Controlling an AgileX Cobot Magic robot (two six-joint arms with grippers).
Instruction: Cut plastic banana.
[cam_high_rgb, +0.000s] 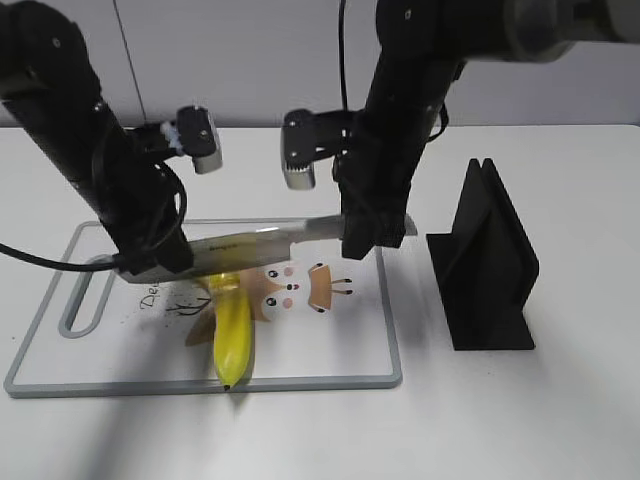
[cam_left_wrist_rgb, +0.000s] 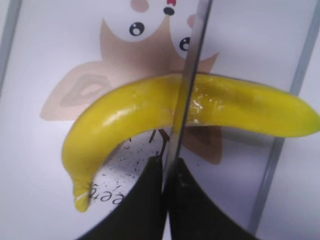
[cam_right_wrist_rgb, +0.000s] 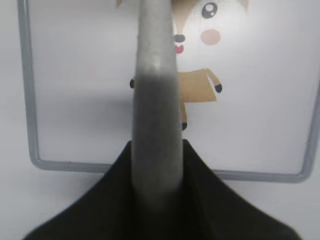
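Resting knife blade (cam_left_wrist_rgb: 186, 95) across plastic banana (cam_left_wrist_rgb: 120, 120)

the exterior view looks down at a slant from the front across the cutting board (cam_high_rgb: 330, 372). both wrist views face straight down at close range along the knife (cam_left_wrist_rgb: 187, 95), sharing the board's printed fox (cam_right_wrist_rgb: 197, 75) with the exterior view.

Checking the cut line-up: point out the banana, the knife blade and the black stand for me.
plastic banana (cam_left_wrist_rgb: 125, 112): left wrist view, its thick left half.
knife blade (cam_high_rgb: 290, 236): exterior view, mid blade.
black stand (cam_high_rgb: 490, 262): exterior view, its upright side.
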